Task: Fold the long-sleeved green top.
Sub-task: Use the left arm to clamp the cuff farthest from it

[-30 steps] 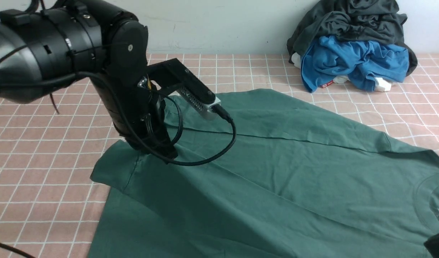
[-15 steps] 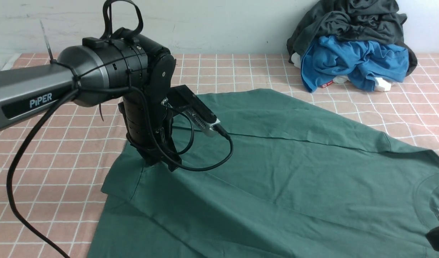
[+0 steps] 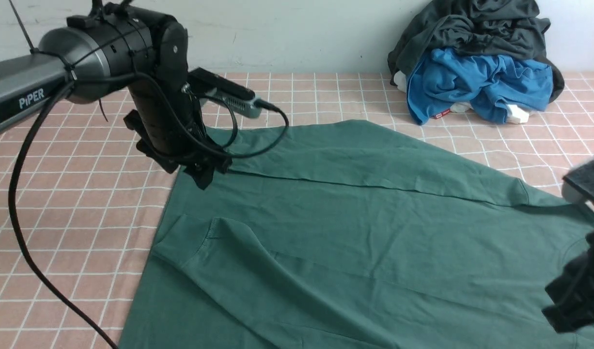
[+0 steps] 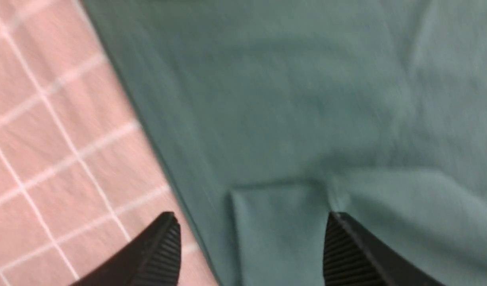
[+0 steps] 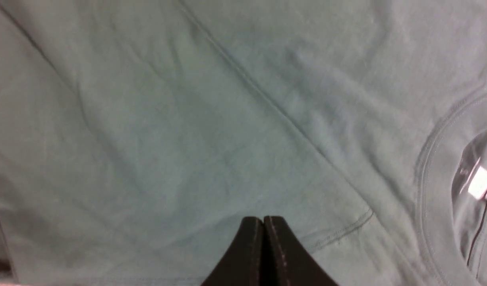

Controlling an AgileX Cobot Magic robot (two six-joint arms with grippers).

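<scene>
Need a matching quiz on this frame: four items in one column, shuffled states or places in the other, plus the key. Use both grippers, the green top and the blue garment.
Column 1
1. left gripper
2. right gripper
3. dark green long-sleeved jersey top
4. crumpled bright blue garment

Column 2
A. heaped by the far wall, partly under a dark grey garment
B. jaws shut, nothing between them
C. spread out on the pink checked tablecloth
D. jaws apart, empty

Pairs: 1-D, 2-B, 3-C, 4-A
</scene>
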